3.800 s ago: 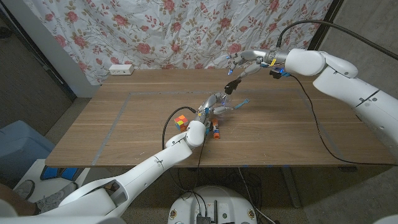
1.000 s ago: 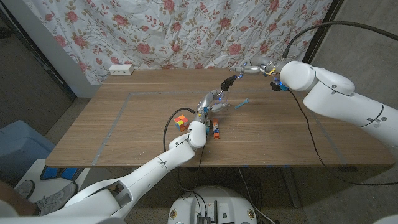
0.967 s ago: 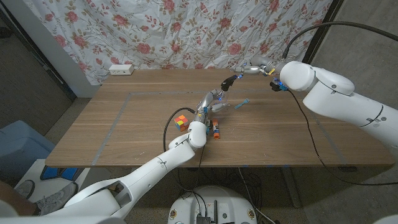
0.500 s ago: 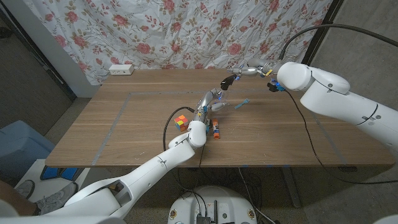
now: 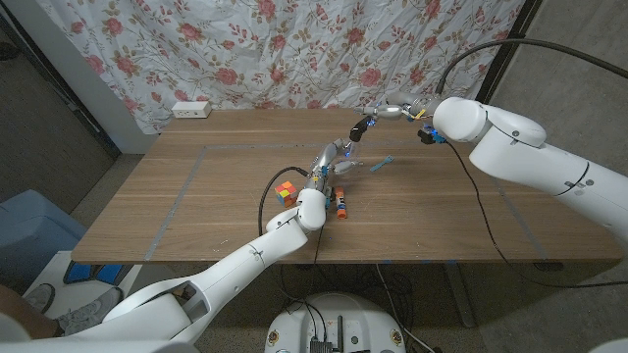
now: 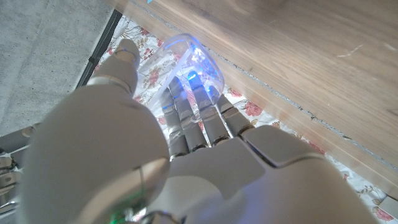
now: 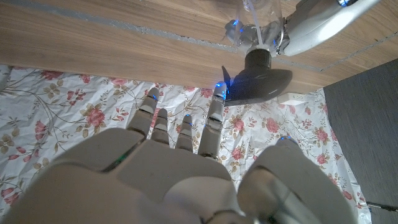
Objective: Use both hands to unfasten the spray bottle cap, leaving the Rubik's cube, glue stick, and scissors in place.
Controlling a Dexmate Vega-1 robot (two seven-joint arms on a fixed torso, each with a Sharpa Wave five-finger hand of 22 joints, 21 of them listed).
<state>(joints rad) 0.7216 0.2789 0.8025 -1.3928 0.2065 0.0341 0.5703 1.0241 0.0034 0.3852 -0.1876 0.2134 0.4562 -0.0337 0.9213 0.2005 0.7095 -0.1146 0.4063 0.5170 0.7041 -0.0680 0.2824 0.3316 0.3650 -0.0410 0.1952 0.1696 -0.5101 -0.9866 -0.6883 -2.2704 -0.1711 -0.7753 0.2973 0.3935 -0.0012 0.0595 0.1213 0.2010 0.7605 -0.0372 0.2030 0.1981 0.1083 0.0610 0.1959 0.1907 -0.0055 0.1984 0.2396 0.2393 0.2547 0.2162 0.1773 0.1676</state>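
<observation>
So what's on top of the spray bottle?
A black spray cap sits on the clear bottle, which the left hand holds. The right hand touches the cap. Whether it's loosened can't be seen.

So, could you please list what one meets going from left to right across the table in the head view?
Power strip → Rubik's cube → glue stick → spray bottle cap → right hand.

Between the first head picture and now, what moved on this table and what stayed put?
The right hand pulled in toward the robot's left, its arm swinging closer to the table's middle, fingers by the black spray cap. The left hand holds the clear bottle in the same spot as before. The Rubik's cube, the glue stick and the scissors have not moved.
</observation>
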